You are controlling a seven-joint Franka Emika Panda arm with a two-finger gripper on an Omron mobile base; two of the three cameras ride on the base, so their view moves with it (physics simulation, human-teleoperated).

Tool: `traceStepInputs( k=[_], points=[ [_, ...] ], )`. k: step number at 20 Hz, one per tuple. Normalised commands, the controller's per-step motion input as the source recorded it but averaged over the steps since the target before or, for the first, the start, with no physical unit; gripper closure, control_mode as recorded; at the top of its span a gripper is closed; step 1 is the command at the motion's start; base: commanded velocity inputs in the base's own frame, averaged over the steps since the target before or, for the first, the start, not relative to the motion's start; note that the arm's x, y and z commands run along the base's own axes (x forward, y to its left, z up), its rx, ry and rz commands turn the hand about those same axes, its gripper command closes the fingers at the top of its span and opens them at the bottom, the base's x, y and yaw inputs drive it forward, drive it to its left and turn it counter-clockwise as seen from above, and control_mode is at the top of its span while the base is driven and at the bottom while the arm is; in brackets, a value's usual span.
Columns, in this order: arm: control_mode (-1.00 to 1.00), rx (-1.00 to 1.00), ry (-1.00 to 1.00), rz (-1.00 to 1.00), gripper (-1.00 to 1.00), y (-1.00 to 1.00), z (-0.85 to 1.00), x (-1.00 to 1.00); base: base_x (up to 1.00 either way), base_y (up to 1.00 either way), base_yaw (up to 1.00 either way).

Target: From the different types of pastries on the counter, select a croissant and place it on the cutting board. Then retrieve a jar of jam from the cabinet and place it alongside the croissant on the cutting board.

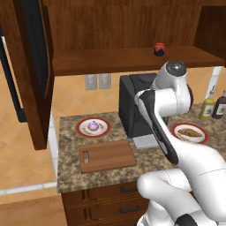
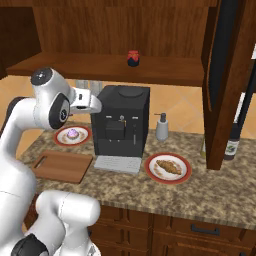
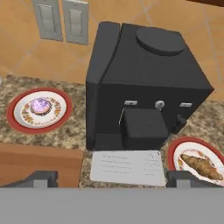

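Hand view: the gripper (image 3: 111,178) hangs in front of the black coffee machine (image 3: 146,87), its fingers (image 3: 41,178) spread wide apart with nothing between them. To the right of the machine, the croissant (image 3: 200,166) lies on a red-rimmed plate (image 3: 175,151) on the counter (image 3: 52,131). To the machine's left, the cupcake (image 3: 40,105) sits on a second red-rimmed plate (image 3: 15,103). The cutting board (image 1: 107,155) lies bare in front of that plate, left of the machine's grey tray (image 3: 128,166). Above the machine, the jar of jam (image 2: 133,58) stands upright on the shelf of the cabinet (image 2: 165,70), door open. A soap dispenser (image 2: 162,127) stands just right of the machine.
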Motion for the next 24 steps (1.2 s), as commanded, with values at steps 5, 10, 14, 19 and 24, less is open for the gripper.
traceStepInputs(
  k=[5,10,14,19,24],
  points=[
    [-1.00,-0.23,0.12,0.00,-1.00,-0.05,1.00,0.12,0.00,0.00,0.00],
    [-1.00,-0.03,0.10,0.00,-1.00,-0.19,0.66,0.19,0.00,0.00,0.00],
    [-1.00,0.06,-0.15,0.02,-1.00,-0.42,0.06,0.46,0.00,0.00,0.00],
    [-1.00,0.25,-0.20,0.11,-1.00,-0.90,0.40,0.84,0.00,0.00,0.00],
    [-1.00,0.01,0.00,0.00,-1.00,0.01,-0.23,0.00,0.00,0.00,0.00]
  ],
)
